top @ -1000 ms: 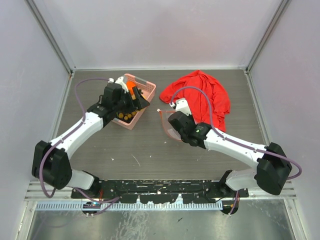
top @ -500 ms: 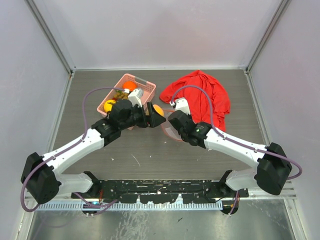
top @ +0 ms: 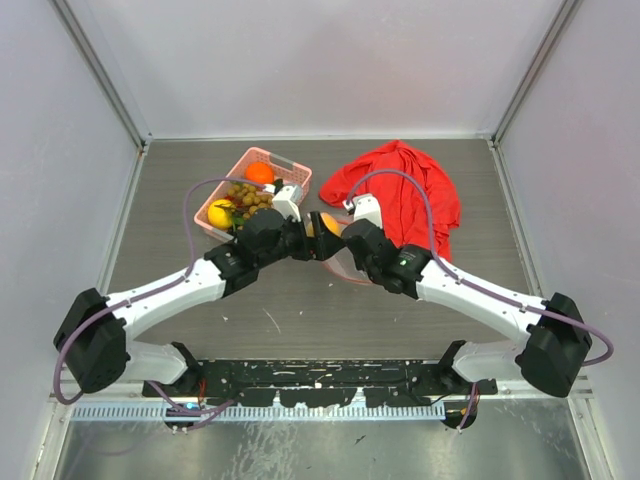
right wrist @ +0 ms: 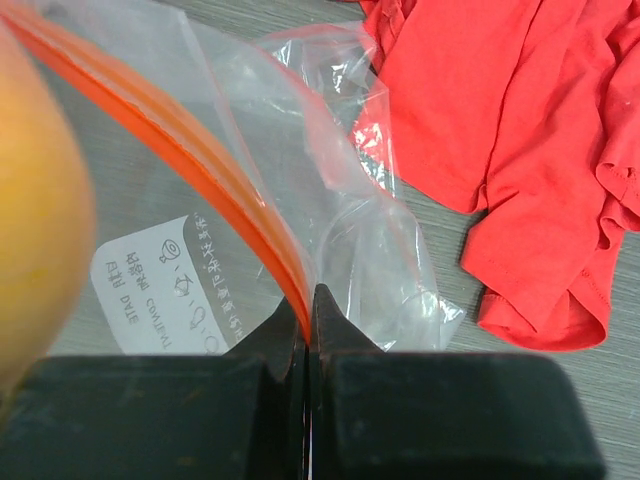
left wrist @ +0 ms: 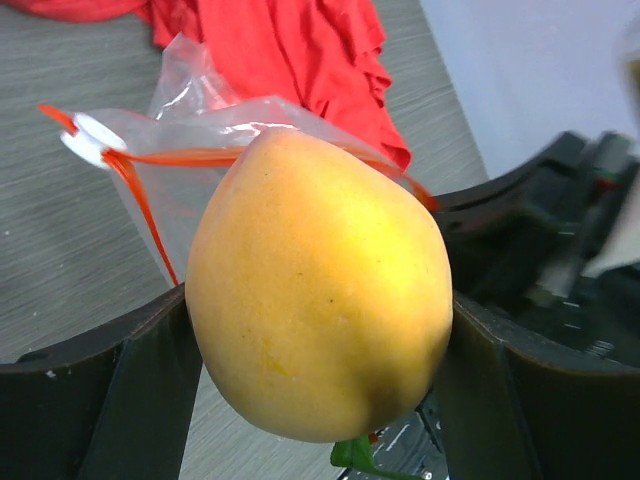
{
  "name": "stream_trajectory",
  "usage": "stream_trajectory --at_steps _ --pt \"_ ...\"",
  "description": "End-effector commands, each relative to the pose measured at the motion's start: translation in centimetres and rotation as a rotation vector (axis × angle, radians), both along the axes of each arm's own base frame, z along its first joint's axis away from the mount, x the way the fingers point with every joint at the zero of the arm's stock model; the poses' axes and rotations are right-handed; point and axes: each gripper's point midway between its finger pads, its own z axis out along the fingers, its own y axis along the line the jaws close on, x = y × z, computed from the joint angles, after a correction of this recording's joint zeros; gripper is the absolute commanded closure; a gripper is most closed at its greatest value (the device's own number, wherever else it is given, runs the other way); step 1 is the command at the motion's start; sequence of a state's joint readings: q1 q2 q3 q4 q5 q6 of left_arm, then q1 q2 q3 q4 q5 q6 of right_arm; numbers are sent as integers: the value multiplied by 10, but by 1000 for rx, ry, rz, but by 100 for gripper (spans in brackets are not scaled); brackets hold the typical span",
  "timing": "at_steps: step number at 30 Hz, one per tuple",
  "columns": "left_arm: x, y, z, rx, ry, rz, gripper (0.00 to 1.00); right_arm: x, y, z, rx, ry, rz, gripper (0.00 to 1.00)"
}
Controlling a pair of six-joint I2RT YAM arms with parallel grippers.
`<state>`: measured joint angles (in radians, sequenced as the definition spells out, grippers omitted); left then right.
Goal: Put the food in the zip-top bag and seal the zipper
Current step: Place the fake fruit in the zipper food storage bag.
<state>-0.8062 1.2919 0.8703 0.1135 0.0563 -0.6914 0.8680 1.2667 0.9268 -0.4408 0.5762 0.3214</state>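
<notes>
Barely begun: left gripper (top: pixel 312 240) clasps one yellow-orange fruit (left wrist: pixel 320 290) mid-frame at the seemingly empty zip-top bag (right wrist: pixel 335 190), right gripper (right wrist: pixel 308 318) pinching its zipper (right wrist: pixel 200 160); orange (top: pixel 259 172), berries (top: pixel 246 195), second fruit (top: pixel 219 212) sit in basket (top: pixel 291 171) upper left.

Your count for the bench log:
- 2 × yellow-orange fruit (top: pixel 220 213): one upper left of centre in the top view, the second fruit (left wrist: pixel 318 290) mid-frame in the left wrist view
- 1 × orange (top: pixel 259 172)
- 1 × berry bunch (top: pixel 246 195)
- 1 × zip-top bag (right wrist: pixel 340 150)
- 1 × zipper strip (right wrist: pixel 200 165)
- 1 × pink basket (top: pixel 290 166)
- 1 × red cloth (top: pixel 410 190)
</notes>
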Motion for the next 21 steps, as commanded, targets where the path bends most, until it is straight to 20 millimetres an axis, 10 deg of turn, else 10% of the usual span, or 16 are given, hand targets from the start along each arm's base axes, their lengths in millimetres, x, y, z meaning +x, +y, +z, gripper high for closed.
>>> stream_trajectory --at_steps 1,21 --pt "15 -4 5 2 -43 48 44 6 10 37 124 -79 -1 99" --pt "12 -15 -34 286 -1 80 19 1 30 36 204 -60 77 99"
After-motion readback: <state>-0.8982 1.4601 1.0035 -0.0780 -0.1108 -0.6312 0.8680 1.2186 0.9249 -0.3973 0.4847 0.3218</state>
